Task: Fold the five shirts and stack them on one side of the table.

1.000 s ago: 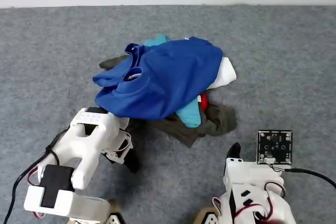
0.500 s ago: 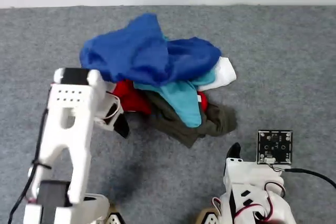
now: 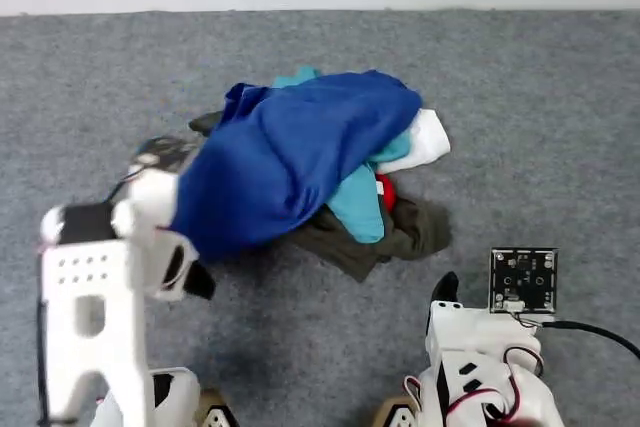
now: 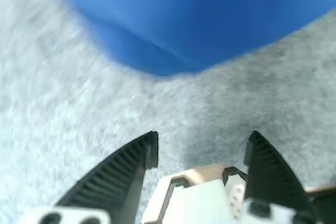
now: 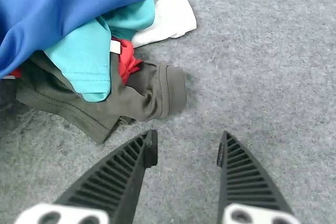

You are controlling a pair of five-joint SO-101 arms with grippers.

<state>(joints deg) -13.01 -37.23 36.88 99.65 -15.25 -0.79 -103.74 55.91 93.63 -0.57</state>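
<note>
Several shirts lie heaped mid-table. A blue shirt [image 3: 290, 157] drapes over the top and stretches toward the front left. Under it lie a teal shirt [image 3: 356, 209], a white shirt [image 3: 427, 137], a bit of red shirt [image 3: 385, 190] and an olive shirt [image 3: 405, 232]. My left gripper [image 3: 188, 267] is at the blue shirt's near-left edge. In the left wrist view that gripper [image 4: 203, 140] stands open over bare carpet, with the blue shirt [image 4: 194, 14] just beyond its tips. My right gripper [image 5: 188, 137] is open and holds nothing, just short of the olive shirt [image 5: 142, 95].
The table is covered in grey carpet [image 3: 540, 107], with a pale wall along its far edge. A small black board [image 3: 522, 280] stands at the front right beside the right arm [image 3: 480, 367]. Bare carpet lies to the left, right and back of the heap.
The left arm rose, moving only a little sideways. The blue shirt, bunched up high half a second ago, now lies spread down over the heap and hides most of the red shirt. The right arm is still.
</note>
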